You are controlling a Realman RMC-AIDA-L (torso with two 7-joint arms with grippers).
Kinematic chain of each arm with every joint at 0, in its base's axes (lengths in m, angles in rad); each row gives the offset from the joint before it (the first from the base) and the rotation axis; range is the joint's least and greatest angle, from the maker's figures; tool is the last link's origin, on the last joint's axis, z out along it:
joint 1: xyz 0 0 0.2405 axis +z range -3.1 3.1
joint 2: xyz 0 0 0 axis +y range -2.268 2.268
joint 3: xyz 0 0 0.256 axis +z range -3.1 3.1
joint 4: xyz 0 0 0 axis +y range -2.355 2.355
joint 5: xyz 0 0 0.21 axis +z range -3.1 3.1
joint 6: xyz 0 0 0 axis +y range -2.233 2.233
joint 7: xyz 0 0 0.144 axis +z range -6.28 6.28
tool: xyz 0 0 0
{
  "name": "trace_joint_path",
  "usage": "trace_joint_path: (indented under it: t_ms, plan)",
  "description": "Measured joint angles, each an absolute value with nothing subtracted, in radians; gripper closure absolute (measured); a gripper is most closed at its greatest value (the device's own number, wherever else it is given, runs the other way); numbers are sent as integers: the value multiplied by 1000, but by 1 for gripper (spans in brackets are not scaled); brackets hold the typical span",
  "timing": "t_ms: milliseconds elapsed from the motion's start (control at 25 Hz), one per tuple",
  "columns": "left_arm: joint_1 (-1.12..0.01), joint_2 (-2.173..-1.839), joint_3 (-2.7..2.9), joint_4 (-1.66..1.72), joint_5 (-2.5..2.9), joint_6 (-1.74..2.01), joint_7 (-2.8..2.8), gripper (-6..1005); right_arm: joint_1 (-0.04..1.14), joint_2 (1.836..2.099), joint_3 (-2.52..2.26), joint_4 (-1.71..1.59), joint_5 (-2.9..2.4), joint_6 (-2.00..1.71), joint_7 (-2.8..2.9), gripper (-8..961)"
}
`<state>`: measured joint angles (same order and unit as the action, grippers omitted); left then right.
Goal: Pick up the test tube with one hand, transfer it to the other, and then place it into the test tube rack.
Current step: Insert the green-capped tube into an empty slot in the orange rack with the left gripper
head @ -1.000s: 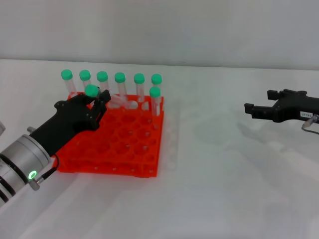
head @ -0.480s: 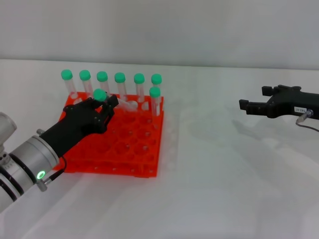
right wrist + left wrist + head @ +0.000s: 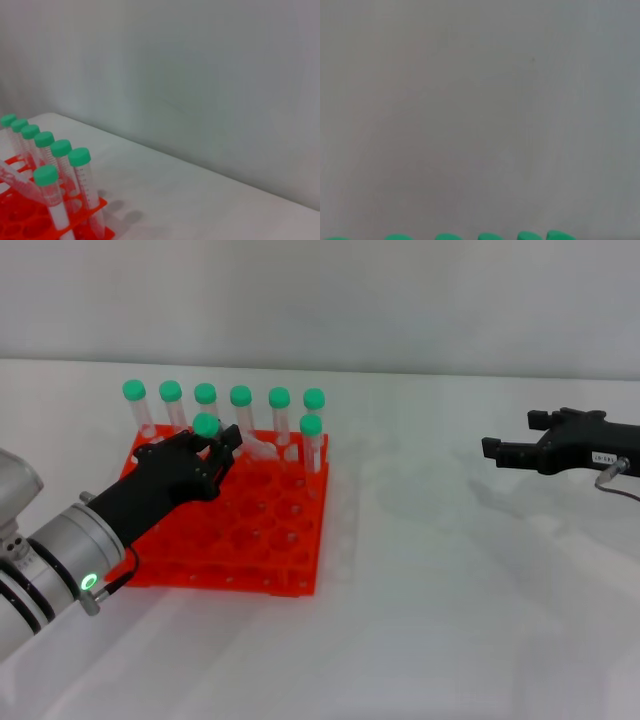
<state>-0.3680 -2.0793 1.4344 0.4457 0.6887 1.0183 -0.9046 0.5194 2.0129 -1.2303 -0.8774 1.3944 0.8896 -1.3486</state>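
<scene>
The left gripper (image 3: pixel 222 443) is over the back part of the red rack (image 3: pixel 262 540), with its black fingers closed on a test tube (image 3: pixel 207 426). The green cap of this tube shows just above the fingers, and the clear body goes down between them toward the holes in the second row from the back. Whether the bottom of the tube is already inside a hole, I cannot tell.

The rack stands on the white table (image 3: pixel 450 620), at about 9 o'clock from the table's middle. In its back row six more tubes with green caps (image 3: pixel 241 396) stand upright side by side. One further tube (image 3: pixel 311 426) stands at the right end of the second row, at about 3 o'clock from the held tube.

The right gripper (image 3: pixel 508 447) hangs over the table far at 3 o'clock, well apart from the rack. Its fingers are spread and hold nothing, and they point toward 9 o'clock.
</scene>
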Motion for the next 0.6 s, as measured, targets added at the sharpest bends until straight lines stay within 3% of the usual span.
trace_joint_path:
  t_ms: [600]
  plan:
    - [-368,-2082,1436,435,686,1023,-905,787,528,2009,-1230,-877,1391,881,-1350,81]
